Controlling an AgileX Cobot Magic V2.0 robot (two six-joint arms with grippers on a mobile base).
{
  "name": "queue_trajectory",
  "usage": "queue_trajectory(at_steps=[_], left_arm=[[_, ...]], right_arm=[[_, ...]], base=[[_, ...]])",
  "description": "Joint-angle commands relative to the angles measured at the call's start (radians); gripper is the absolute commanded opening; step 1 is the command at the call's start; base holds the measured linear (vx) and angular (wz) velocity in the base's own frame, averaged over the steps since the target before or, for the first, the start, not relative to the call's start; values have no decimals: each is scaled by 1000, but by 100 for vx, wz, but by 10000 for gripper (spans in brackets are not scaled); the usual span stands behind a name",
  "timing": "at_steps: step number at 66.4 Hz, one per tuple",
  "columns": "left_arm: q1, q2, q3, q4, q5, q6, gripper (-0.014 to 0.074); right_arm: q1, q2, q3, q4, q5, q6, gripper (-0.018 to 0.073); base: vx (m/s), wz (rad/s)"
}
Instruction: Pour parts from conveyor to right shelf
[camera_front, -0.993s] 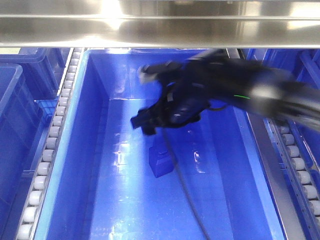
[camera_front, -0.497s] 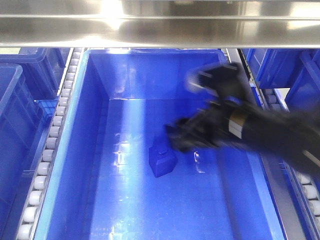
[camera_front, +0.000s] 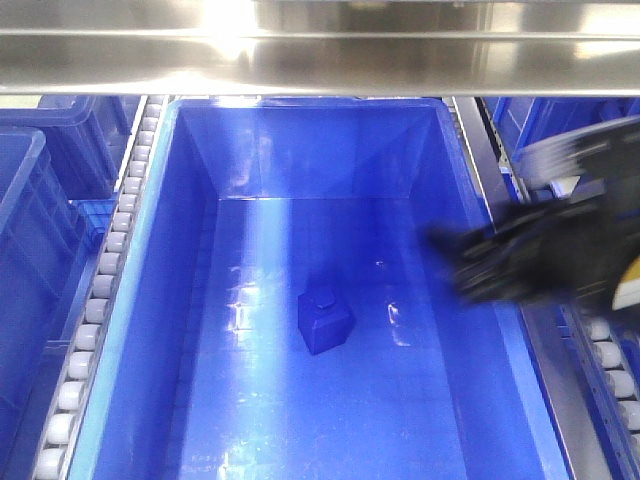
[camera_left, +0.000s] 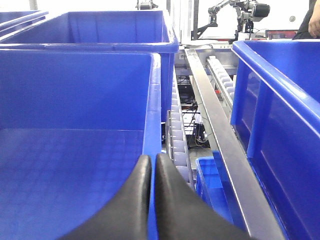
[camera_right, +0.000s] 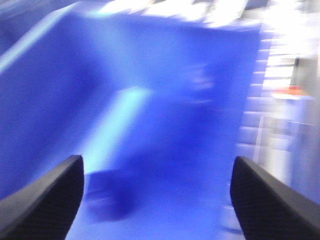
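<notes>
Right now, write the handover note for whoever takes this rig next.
Left gripper: shut, empty, parked over the rim of a blue bin.
Right gripper: wide open, empty, blurred with motion at the right wall of the large blue bin.
One small blue part lies on that bin's floor, near the middle, untouched.
Done: nothing visibly poured.
Left: pick up the part or bin and get the contents to the right shelf.
</notes>
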Motion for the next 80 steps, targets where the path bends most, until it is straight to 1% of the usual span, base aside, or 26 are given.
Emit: queue_trajectory(at_steps=[1, 6, 12, 24, 36, 44, 55, 66, 71, 76, 80], left_arm=[[-5, -13, -19, -6, -73, -8, -6], [-5, -13, -19, -6, -73, -8, -6], [-5, -13, -19, -6, -73, -8, -6], [-5, -13, -19, -6, -73, -8, -6], [-5, -13, -19, -6, -73, -8, -6], [-5, -13, -19, -6, -73, -8, -6], [-5, -13, -19, -6, -73, -8, -6], [-5, -13, -19, -6, -73, -8, -6], [-5, -13, -19, -6, -73, -8, -6], [-5, -13, -19, -6, -73, -8, -6], [-5, -13, -19, -6, -73, -8, -6]], right_arm=[[-76, -36, -24, -10, -38, -5, 582], [-138, -48, -24, -14, -15, -6, 582], [-201, -75, 5, -14, -26, -6, 582], [-269, -212, 134, -14, -100, -5, 582], [-267, -369, 227, -51, -93, -7, 582], [-267, -498, 259, -90, -47, -5, 582], [-267, -673, 282, -116, 72, -5, 582], [-267, -818, 282, -118, 227, 5, 582], [-267, -874, 282, -119, 273, 5, 582], [-267, -916, 304, -119, 277, 5, 582], [-267, -932, 331, -119, 237, 5, 582]], base=[[0, 0], [0, 0], [0, 0], [0, 0], [0, 0], [0, 0], [0, 0], [0, 0], [0, 0], [0, 0], [0, 0]])
